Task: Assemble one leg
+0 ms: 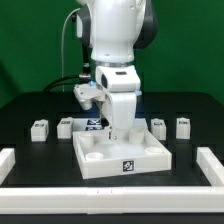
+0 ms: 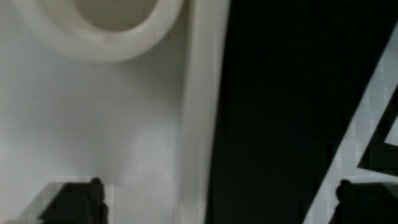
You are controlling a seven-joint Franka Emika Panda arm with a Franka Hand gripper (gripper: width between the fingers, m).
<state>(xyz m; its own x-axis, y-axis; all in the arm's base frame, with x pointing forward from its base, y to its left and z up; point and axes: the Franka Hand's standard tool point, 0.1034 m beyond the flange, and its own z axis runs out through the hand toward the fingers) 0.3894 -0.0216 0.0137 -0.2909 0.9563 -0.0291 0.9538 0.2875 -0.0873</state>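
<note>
The large white tray-like piece [image 1: 122, 158] lies in the middle of the black table, a marker tag on its front wall. Two legs [image 1: 40, 129] [image 1: 66, 126] stand at the exterior view's left of it, and two more [image 1: 158, 126] [image 1: 183, 126] at its right; each is a small white post with a tag. My gripper [image 1: 120, 131] hangs low over the tray-like piece's back edge. In the wrist view the gripper [image 2: 219, 205] is open and empty; its dark fingertips [image 2: 75, 200] stand wide apart across the piece's rim [image 2: 192, 120], beside a round corner socket [image 2: 125, 25].
The marker board [image 1: 93, 124] lies behind the tray-like piece, partly hidden by the arm. Low white rails [image 1: 8, 165] [image 1: 214, 168] border the table at both sides and along the front. A white strip [image 2: 374, 110] that I cannot identify crosses the black table in the wrist view.
</note>
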